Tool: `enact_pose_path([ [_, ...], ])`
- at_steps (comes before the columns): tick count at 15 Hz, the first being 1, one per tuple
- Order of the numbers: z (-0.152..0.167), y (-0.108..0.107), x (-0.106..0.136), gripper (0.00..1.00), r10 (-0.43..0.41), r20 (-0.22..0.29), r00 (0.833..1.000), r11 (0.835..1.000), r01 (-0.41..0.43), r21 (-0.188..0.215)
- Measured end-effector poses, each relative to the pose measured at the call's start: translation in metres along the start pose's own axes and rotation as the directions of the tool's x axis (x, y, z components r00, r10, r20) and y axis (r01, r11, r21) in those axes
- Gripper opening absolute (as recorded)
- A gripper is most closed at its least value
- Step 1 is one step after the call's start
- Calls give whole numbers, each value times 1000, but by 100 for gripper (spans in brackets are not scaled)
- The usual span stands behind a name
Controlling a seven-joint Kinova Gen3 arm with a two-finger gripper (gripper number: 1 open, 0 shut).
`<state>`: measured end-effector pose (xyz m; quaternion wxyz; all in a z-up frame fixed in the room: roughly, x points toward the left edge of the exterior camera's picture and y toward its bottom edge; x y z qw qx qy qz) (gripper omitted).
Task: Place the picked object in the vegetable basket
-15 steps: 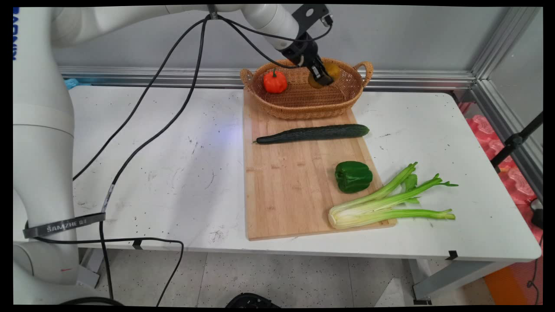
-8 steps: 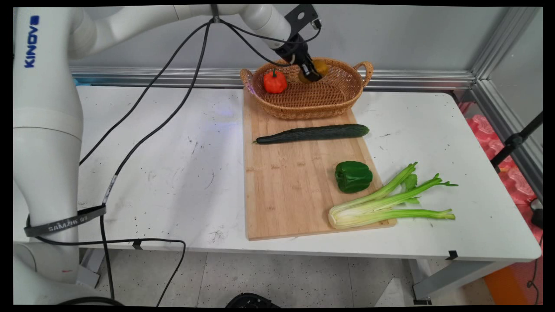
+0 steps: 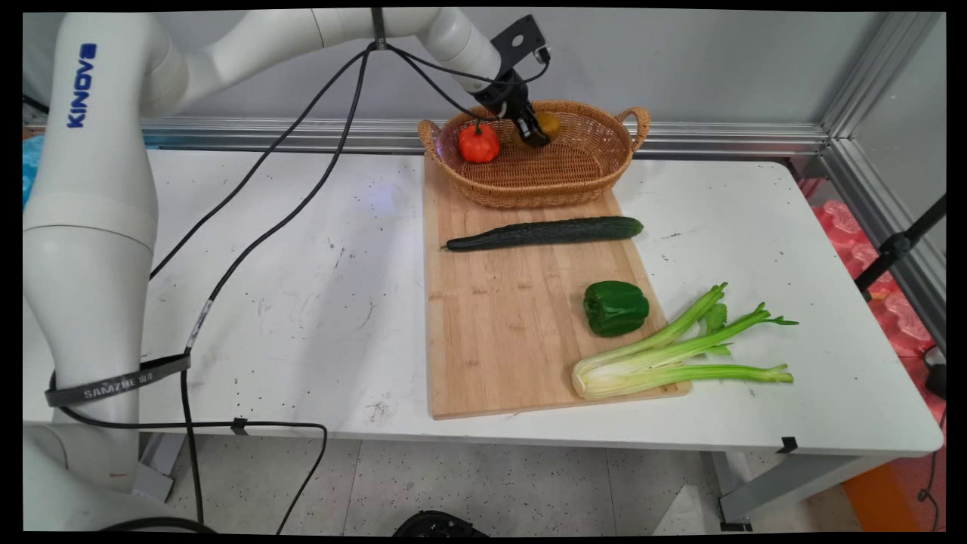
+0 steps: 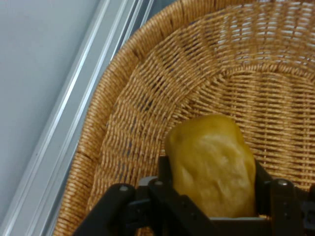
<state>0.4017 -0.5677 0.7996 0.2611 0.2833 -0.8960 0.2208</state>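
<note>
My black gripper (image 3: 535, 133) hangs inside the wicker basket (image 3: 597, 170) at the back of the wooden board, near its far rim. It is shut on a yellow pepper (image 3: 548, 122), held between the two fingers. In the hand view the yellow pepper (image 4: 211, 164) fills the gap between the fingers, with the basket's woven wall (image 4: 147, 98) close behind it. A small red pepper (image 3: 479, 142) sits in the basket just left of the gripper.
A long cucumber (image 3: 544, 232) lies across the cutting board (image 3: 491, 325) in front of the basket. A green pepper (image 3: 616, 307) rests on the board's right side, with celery stalks (image 3: 672, 351) beside it reaching onto the table. Black cables hang from the arm.
The gripper has moved left and toward the basket's far rim, carrying the yellow pepper with it. Everything else stays put.
</note>
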Motion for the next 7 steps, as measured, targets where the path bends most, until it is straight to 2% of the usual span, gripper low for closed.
enact_pose_path([
  [3, 6, -3, -4, 0, 0, 6, 1000, 1000, 0, -5],
  [4, 9, -4, -6, 100, -1, 7, 1000, 1000, 2, -7],
  [7, 13, -5, -8, 100, -3, 10, 1000, 1000, 3, -10],
])
